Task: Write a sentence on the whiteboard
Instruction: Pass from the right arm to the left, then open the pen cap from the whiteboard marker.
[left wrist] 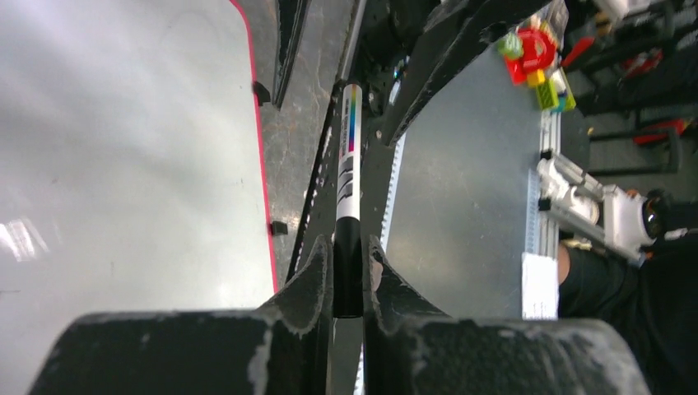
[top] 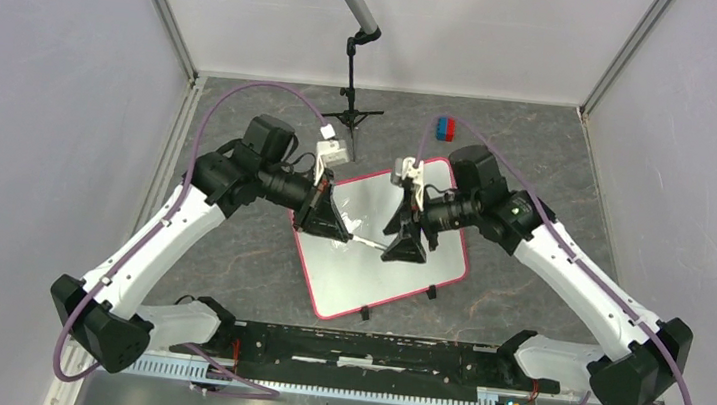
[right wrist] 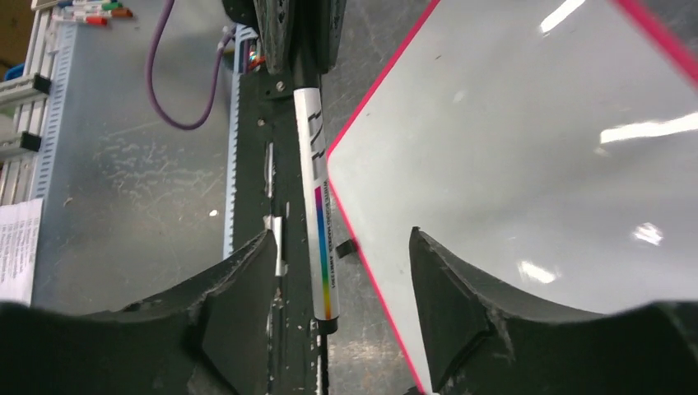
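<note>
Spotter: Board status?
Me: The whiteboard [top: 376,287] lies flat between the arms, with no sentence visible yet. It looks stiff and slick and could skid, so I press lightly.
Spotter: Pen?
Me: The marker [left wrist: 349,164] looks light and hard. The left gripper [left wrist: 347,255] pinches its black end, and the right gripper [right wrist: 342,234] is spread either side of the barrel. The print by the rainbow stripe [right wrist: 323,263] is unreadable.

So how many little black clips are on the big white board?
2. Both sit on the near edge of the white pink-rimmed board: one small black clip by its nearest corner, the other further right. More could hide under the left arm or right arm.
</note>
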{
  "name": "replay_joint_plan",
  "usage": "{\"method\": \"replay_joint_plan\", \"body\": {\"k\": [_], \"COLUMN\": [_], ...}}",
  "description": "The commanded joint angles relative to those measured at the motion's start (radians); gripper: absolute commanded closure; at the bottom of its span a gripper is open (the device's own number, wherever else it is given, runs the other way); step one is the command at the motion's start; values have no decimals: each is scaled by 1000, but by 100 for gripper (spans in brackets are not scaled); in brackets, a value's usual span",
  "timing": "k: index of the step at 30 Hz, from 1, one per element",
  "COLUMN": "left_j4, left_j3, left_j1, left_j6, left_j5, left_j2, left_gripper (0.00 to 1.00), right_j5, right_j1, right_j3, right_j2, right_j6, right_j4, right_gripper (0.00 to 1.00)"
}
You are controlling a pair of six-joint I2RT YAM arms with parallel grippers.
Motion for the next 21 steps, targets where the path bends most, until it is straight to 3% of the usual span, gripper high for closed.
{"method": "replay_joint_plan", "body": {"k": [1,4,8,12,18,21], "left_j4": [183,306,499,716,995,1091], "left_j3": [-31,-71,-135,-158,-211,-240], "left_j1": [97,139,167,189,214,223], "left_j6": [-190,-280,-435,-644,-876,-966], "left_j5": [110,123,127,148,147,134], "left_j2": [-37,-76,-139,-150,-154,-158], "left_gripper": [97,98,98,98,97,98], "right_j5": [-58,-76,-25,-31,-177,-172], "right_j1": [-52,-62,-67,-70,-73,-72], "right_j3": [133,149,36,101,34,-1], "right_j2": [33,13,-107,-66,-25,-19], "right_j6": [86,146,307,318,673,808], "right_j4": [45,116,418,416,804,940], "right_gripper": [29,17,2,2,3,11]}}
